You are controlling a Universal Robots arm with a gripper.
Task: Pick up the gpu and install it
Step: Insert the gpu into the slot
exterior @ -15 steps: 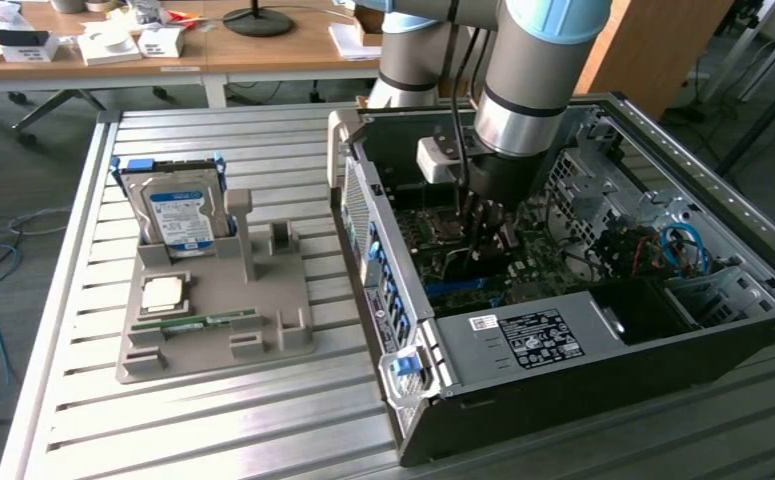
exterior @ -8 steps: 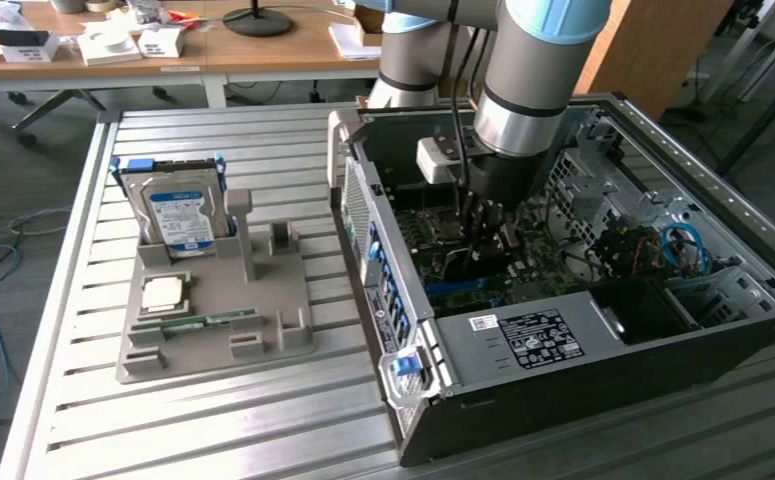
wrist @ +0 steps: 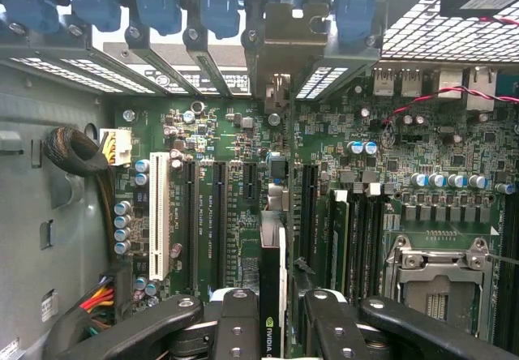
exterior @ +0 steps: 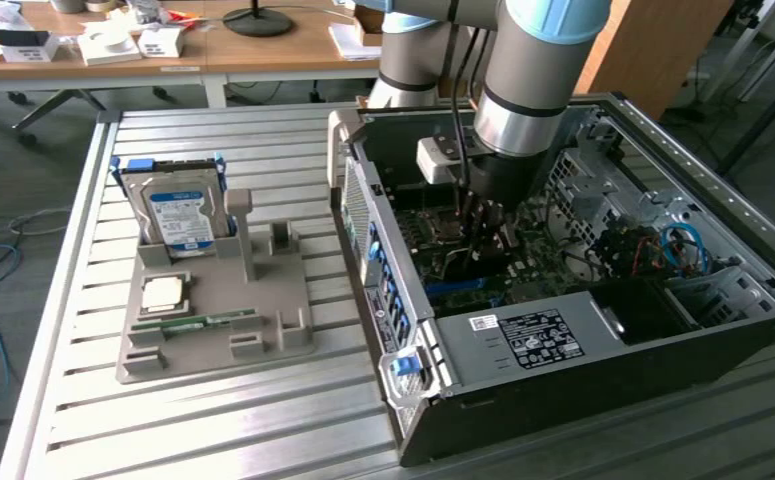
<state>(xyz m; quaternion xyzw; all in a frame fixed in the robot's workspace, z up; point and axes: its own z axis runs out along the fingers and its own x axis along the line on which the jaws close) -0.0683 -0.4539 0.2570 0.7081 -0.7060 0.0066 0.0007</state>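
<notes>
GPU [wrist: 272, 295] held edge-on in the closed claw [wrist: 272, 327] above the motherboard [wrist: 219, 173] slots: we judge it light, stiff, fragile, best gripped along its top edge.

Hidden inside the case
The gpu [wrist: 273, 295] shows edge-on; the gripper [wrist: 276, 327] fingers are cut off by the picture's edge.

The robot's 1 arm [exterior: 527, 70] reached straight down, its gripper [wrist: 280, 315] pinched shut on something thin.
</notes>
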